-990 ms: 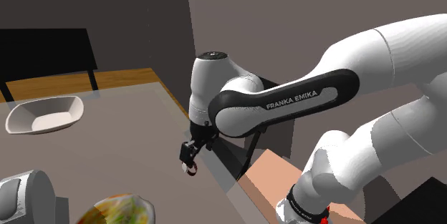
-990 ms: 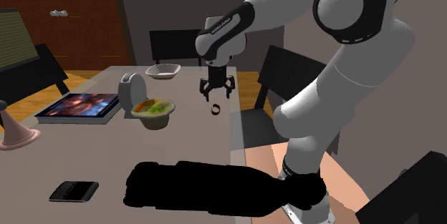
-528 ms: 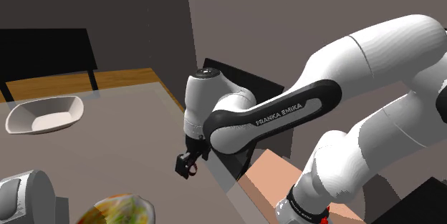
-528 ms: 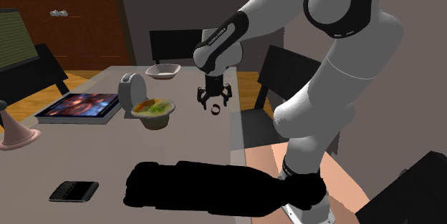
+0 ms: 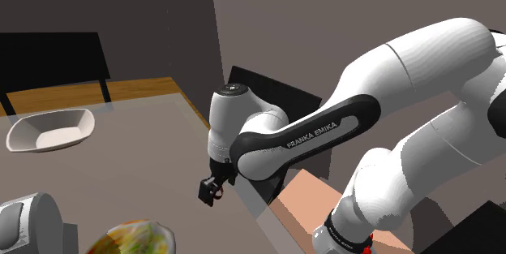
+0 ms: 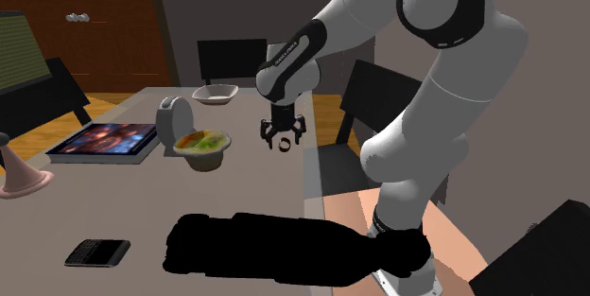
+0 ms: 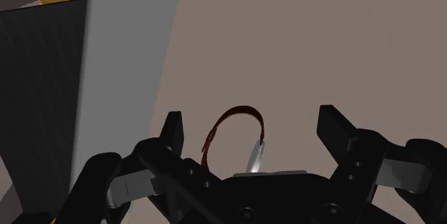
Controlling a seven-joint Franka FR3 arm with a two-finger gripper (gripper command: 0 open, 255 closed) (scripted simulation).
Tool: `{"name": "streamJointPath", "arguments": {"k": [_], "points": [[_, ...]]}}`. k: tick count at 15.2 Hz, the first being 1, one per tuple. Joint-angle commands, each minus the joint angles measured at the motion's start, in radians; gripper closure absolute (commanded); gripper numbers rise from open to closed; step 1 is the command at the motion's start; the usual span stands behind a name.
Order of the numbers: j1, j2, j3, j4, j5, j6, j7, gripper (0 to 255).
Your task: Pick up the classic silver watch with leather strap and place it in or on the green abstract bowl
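Grey bench (image 6: 142,200), near its edge: silver-cased watch with dark red-brown looped strap (image 7: 256,154), lying between the wide-open jaws of black two-finger gripper (image 7: 252,126), untouched. Green-patterned bowl (image 6: 204,148) stands apart.

The end effector (image 7: 251,119) hides half the watch (image 7: 256,155).

dim, flat light — one hard black patch (image 6: 274,247), perhaps shadow, on the table (image 6: 142,195)
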Motion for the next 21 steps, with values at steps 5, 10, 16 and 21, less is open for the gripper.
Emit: {"name": "streamJointPath", "arguments": {"k": [5,10,16,21], "points": [[0.000,0.000,0.000,0.000,0.000,0.000,0.000,255],[0.000,0.000,0.000,0.000,0.000,0.000,0.001,255],[0.089,-0.106,-0.312,-0.105,0.333,0.077,-0.504,0],[0.129,-0.071,-0.413,-0.122,0.465,0.117,-0.693,0]]}}
